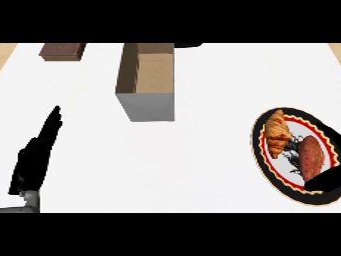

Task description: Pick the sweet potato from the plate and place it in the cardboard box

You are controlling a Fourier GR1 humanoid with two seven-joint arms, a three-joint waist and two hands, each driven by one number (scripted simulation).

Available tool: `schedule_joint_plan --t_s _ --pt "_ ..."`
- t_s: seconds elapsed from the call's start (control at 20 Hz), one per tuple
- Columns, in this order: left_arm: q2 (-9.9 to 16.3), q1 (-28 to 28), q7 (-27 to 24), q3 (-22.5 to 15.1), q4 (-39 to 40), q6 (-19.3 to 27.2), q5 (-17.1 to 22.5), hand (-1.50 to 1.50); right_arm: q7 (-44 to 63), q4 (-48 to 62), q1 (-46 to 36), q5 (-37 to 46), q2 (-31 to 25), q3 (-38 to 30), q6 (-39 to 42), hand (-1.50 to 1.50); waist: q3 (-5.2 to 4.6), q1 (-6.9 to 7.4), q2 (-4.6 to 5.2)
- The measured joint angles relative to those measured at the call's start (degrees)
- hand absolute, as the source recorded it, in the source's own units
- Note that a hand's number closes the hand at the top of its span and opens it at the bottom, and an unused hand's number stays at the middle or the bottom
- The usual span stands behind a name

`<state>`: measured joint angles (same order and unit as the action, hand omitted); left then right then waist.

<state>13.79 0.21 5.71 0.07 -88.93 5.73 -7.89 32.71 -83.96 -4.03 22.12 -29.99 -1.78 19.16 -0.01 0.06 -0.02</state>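
At four o'clock, on the plate (259, 150), the reddish-brown sweet potato (312, 157) lies beside a croissant (278, 132); right hand (334, 179) fingers unclear, left hand (34, 157) straight; box (148, 85) at twelve

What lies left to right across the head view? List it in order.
left hand → small brown box → cardboard box → croissant → sweet potato, both on the plate; right hand overlaps the plate's right side.
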Motion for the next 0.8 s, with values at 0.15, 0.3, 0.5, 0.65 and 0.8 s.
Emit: schedule_joint_plan --t_s 0.15,0.3,0.5,0.65,0.8 --pt "-0.36 -0.01 0.17 0.77 -0.08 -0.69 -0.38 0.0 -1.68 2.26 -0.47 1.59 0.75 -0.99 0.63 -1.5 0.03 0.02 0.01" --pt "-1.26 0.6 -0.51 0.91 -0.03 -0.77 -1.35 0.0 -1.95 2.08 0.18 3.16 2.21 -1.02 1.3 -1.5 -0.01 0.01 -0.01" --pt "-2.18 1.29 -0.2 0.82 -1.18 -1.1 -2.54 0.0 -3.51 4.17 -0.26 5.27 3.0 -1.67 2.34 -1.5 0.01 0.03 0.01" --pt "-1.87 -0.09 -1.06 2.29 0.85 -2.07 -2.15 0.0 -4.13 5.45 -0.83 5.78 4.36 -2.21 2.48 1.5 -0.11 -0.02 -0.04" --pt "-2.11 -0.22 -0.94 2.77 0.96 -2.76 -2.15 0.0 -5.73 5.97 -1.67 8.05 4.25 -2.68 1.35 1.5 -0.16 0.03 -0.07"
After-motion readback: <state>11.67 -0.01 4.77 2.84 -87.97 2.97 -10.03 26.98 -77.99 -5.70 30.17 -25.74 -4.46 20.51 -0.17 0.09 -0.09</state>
